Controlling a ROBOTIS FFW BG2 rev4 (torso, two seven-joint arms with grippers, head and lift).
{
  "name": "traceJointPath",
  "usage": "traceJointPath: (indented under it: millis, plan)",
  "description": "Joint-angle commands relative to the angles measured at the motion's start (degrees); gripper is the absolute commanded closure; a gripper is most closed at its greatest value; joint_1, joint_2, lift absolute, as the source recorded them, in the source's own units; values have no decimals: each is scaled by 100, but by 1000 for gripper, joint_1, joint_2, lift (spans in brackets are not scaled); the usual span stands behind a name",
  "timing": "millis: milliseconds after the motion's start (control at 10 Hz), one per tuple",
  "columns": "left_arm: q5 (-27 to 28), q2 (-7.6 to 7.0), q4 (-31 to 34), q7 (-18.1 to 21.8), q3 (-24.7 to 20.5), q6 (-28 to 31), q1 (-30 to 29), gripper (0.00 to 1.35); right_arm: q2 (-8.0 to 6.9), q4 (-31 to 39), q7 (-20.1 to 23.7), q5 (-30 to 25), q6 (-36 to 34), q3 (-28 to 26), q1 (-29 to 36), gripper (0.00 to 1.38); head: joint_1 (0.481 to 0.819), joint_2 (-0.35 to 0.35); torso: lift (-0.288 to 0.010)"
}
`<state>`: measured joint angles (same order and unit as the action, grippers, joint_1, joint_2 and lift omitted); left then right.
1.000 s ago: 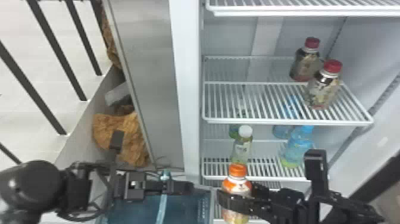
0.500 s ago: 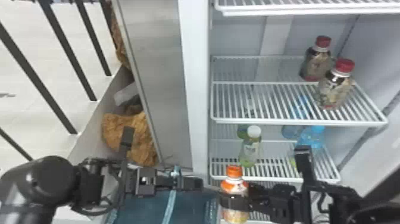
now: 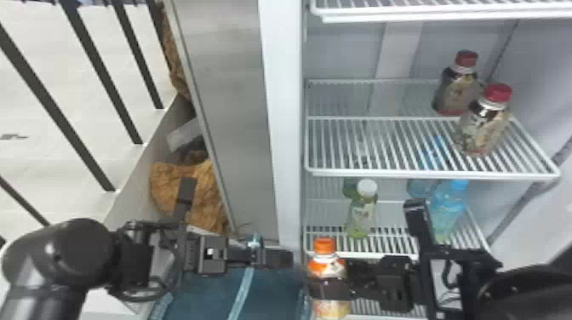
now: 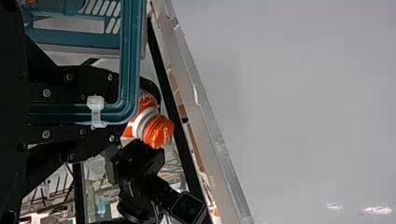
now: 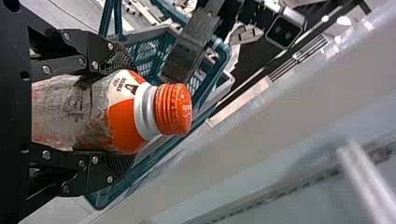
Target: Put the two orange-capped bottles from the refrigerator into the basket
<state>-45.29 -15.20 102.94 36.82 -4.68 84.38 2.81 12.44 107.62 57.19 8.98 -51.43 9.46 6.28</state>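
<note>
My right gripper [image 3: 328,289] is shut around the upright orange-capped bottle [image 3: 324,267], beside the right edge of the teal basket [image 3: 276,289] and in front of the refrigerator. In the right wrist view, the two fingers of that gripper [image 5: 122,114] press the sides of the bottle [image 5: 126,123], its orange cap [image 5: 173,108] clear of them. At the basket stands my left gripper [image 3: 278,258]; in the left wrist view this gripper [image 4: 114,108] is shut on the basket's rim [image 4: 130,60], and the bottle's cap [image 4: 158,131] shows just past it.
Refrigerator shelves [image 3: 425,173] hold two red-capped bottles [image 3: 483,123], a green bottle with a white cap [image 3: 361,215] and blue bottles [image 3: 447,208]. The refrigerator's white side edge [image 3: 283,127] rises behind the basket.
The head view has shifted, moving the shelves rightward in it. The right gripper has carried the orange-capped bottle left relative to the shelves, closer to the basket. The left gripper stays at the basket.
</note>
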Motion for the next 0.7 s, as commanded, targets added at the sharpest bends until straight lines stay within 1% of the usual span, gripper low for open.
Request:
traceJointPath:
  millis: [0, 100, 200, 300, 500, 600]
  plan:
    - [4, -1, -49, -8, 0, -15, 0, 1207, 31, 298, 108, -99, -215, 82, 32, 832, 695, 78, -40]
    - [4, -1, -49, -8, 0, -15, 0, 1207, 48, 579, 196, -281, -454, 82, 74, 832, 695, 87, -40]
    - [-7, -1, -49, -8, 0, -15, 14, 1207, 75, 720, 258, -373, -595, 105, 102, 832, 695, 91, -40]
    - [-7, -1, -49, -8, 11, -15, 14, 1207, 84, 663, 311, -419, -637, 173, 32, 832, 695, 91, -40]
    - [-30, -1, -63, -8, 34, -15, 28, 1207, 110, 326, 548, -544, -637, 642, -390, 832, 695, 97, -40]
    - [-30, -1, -77, -8, 46, -29, 43, 1207, 119, 242, 636, -601, -637, 802, -530, 832, 695, 113, -40]
